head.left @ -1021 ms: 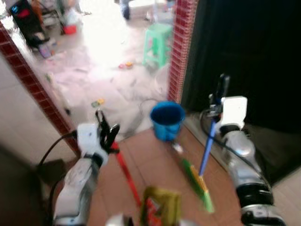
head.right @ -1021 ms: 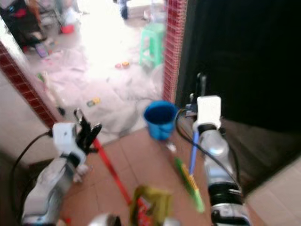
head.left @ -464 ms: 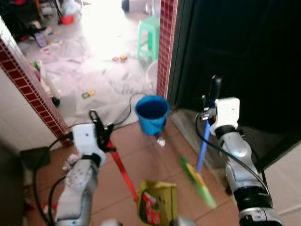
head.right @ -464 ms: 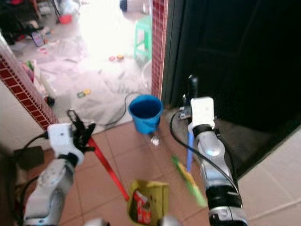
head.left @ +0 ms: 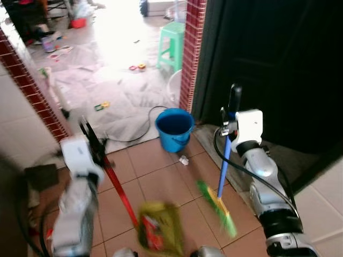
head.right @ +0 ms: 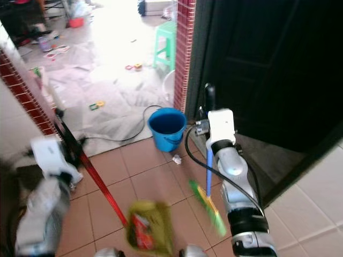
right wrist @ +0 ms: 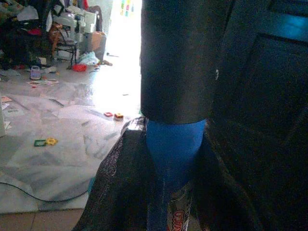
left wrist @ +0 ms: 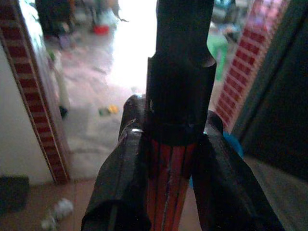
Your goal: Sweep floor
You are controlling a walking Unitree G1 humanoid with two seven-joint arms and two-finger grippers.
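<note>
Right pincer (head.left: 229, 115): your fingers pinch the blue broom handle (head.left: 223, 163) just below its black grip, held nearly upright.
Broom head (head.left: 217, 208): green and yellow bristles rest on the terracotta floor tiles (head.left: 161, 182), beside the dark doorway.
Left pincer (head.left: 92, 140): your fingers pinch the red dustpan handle (head.left: 119, 193), which slopes down across the tiles.
Dustpan (head.left: 158, 234): blurred yellow-green pan low on the tiles, near the bottom of your view, with something red in it.
Blue bucket (head.left: 174, 129): stands at the far edge of the tiles, by the red brick pillar (head.left: 192, 53).
Scrap (head.left: 184, 160): a small white crumpled bit lies just in front of the bucket.
</note>
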